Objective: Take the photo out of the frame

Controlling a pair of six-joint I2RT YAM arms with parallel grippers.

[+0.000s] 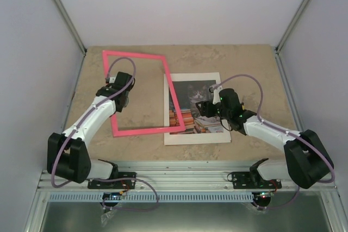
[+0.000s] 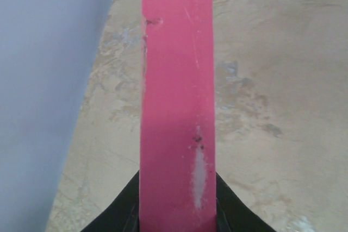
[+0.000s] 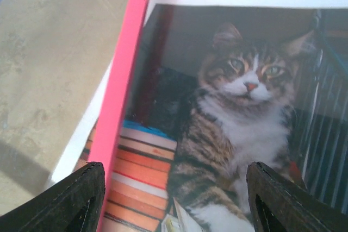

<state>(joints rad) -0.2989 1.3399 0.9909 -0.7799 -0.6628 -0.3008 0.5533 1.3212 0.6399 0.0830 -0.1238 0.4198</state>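
Note:
The thin pink frame (image 1: 173, 93) sits at the table's left centre, with bare tabletop showing through its opening. My left gripper (image 1: 120, 92) is shut on its left bar; in the left wrist view that pink bar (image 2: 176, 80) runs straight up between the black fingers (image 2: 122, 213). The photo (image 1: 193, 88), a tabby cat beside stacked books with a white border, lies flat to the right of the frame. The frame's right bar (image 3: 122, 80) crosses the photo's left edge. My right gripper (image 1: 202, 107) hovers low over the photo (image 3: 239, 107), open, with nothing between its fingers (image 3: 76, 199).
The tan, stone-patterned table (image 1: 239, 63) is enclosed by pale walls on the left, back and right. A metal rail (image 1: 185, 180) holding both arm bases runs along the near edge.

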